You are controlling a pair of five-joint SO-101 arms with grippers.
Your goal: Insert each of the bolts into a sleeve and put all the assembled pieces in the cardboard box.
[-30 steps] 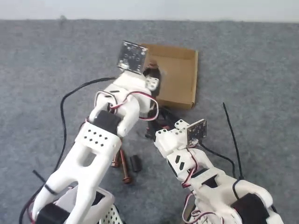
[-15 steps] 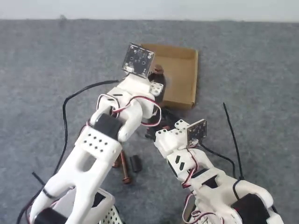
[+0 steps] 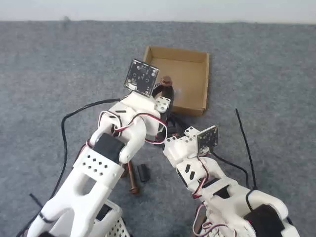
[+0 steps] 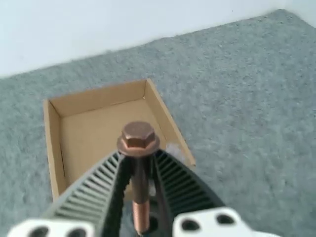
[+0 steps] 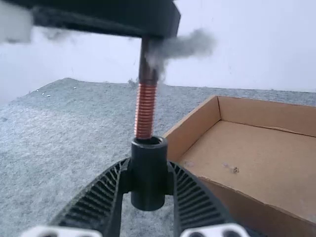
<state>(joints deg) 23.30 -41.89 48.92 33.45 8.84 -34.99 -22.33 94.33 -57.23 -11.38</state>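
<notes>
Fingers (image 4: pixel 98 185) of the left gripper (image 4: pixel 138 159) are closed on a bolt (image 4: pixel 138 140), clamping the shank just under the copper-coloured hexagonal head, with the head up and the threaded end pointing down. Fingers (image 5: pixel 94 202) of the right gripper (image 5: pixel 148 178) are closed on a black sleeve (image 5: pixel 147 165), held upright with its open end up. In the right wrist view the threaded end of the bolt meets the mouth of the sleeve; how far it sits inside cannot be told. Both parts are held above the grey carpet (image 3: pixel 49 74), just beside the near left corner of the cardboard box (image 3: pixel 206 84), not inside it. In the left wrist view the bolt head stands in front of the box's floor. Compared with one second ago, the left arm has drawn back from the box toward the robot's side. Its camera board (image 3: pixel 143 78) now sits lower in the high view, and the far left corner of the box, covered before, is exposed. The bolt head (image 3: pixel 167 79) has likewise shifted toward the near wall of the box. The right arm has kept its position throughout. Two loose bolts (image 3: pixel 132 178) and a loose sleeve (image 3: pixel 143 173) lie on the carpet between the arms, just beside one another, where they lay before. No legible writing can be made out on the box or the parts.
</notes>
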